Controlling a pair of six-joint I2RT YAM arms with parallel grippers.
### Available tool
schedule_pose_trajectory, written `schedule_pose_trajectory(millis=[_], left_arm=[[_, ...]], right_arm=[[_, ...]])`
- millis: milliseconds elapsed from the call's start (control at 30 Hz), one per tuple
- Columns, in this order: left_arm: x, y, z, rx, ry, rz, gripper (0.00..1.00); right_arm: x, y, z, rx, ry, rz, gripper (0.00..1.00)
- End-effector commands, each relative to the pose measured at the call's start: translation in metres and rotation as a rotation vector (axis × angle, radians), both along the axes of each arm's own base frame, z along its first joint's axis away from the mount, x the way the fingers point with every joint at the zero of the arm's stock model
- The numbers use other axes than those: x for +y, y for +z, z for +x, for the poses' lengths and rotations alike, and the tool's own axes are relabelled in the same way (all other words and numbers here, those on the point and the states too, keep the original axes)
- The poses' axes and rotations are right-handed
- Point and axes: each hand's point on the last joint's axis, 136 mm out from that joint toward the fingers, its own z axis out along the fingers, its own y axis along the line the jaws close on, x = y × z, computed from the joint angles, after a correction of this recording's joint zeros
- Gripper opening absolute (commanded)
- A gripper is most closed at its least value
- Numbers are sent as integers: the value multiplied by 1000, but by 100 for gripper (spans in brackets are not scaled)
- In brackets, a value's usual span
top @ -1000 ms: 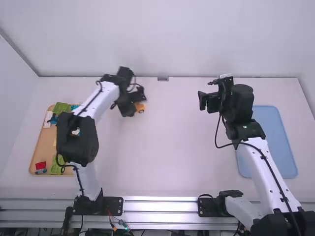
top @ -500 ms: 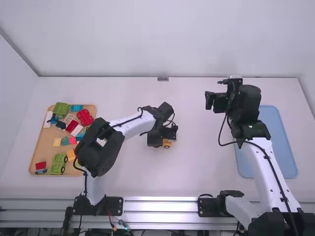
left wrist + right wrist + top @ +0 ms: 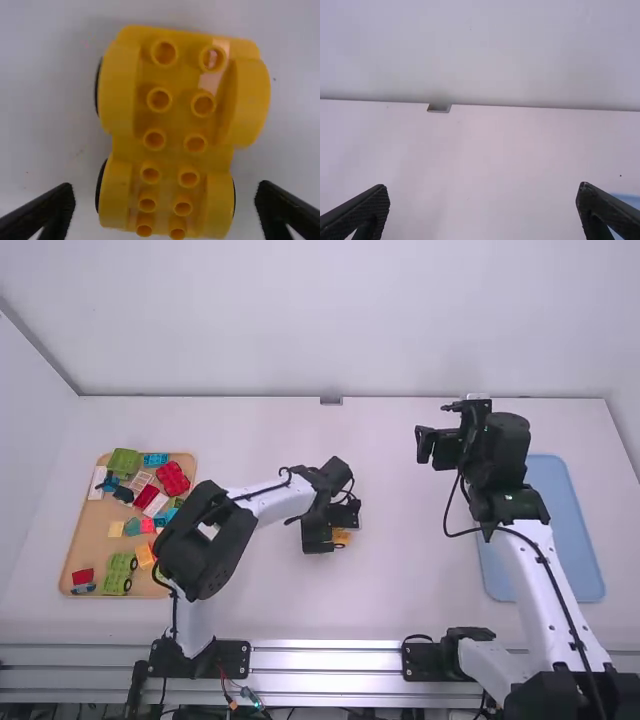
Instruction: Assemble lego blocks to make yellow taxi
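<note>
Left jaws (image 3: 332,525) spread — the car (image 3: 172,152) below, on the worktop (image 3: 270,590); right jaws (image 3: 430,445) spread too — tray (image 3: 550,490) to their right.

A hand could pass over the table (image 3: 420,580) between the left gripper (image 3: 343,519) and right arm (image 3: 545,585), or along the far side. The left arm (image 3: 205,545) bars the way from the block tray (image 3: 77,550) to the near middle; the right arm screens the blue tray (image 3: 590,582) from the left.

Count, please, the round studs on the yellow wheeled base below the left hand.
12 studs, in six rows of two, along the middle of the yellow wheeled base from end to end. None seems hidden.
</note>
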Motion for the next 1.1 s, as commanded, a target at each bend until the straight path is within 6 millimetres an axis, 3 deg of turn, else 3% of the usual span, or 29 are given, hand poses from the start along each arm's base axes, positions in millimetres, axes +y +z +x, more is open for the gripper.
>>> schedule_pose_trajectory(millis=[0,200,400,533,667,733,767,867,900,967,1067], left_arm=[[-6,5,3,-10,45,-38,99],[-7,33,28,-64,213,-88,99],[29,79,56,-128,424,-162,99],[87,112,72,-164,664,-198,100],[155,126,75,-182,939,-167,99],[190,129,70,-156,1050,-175,99],[195,130,69,-151,1062,-177,99],[247,130,62,-128,1214,-179,99],[255,129,61,-126,1238,-176,99],[291,127,51,-113,1358,-165,99],[327,122,41,-119,1479,-163,99]], right_arm=[[2,16,4,-31,7,9,98],[2,17,5,-34,7,9,98],[2,17,5,-33,6,9,98],[2,17,5,-34,8,8,98],[2,17,5,-34,7,9,98],[2,17,4,-33,8,9,98],[2,17,5,-34,8,9,98],[2,17,5,-33,7,9,98],[2,17,4,-33,7,9,98],[2,16,4,-32,7,9,98],[2,16,4,-30,7,9,98]])
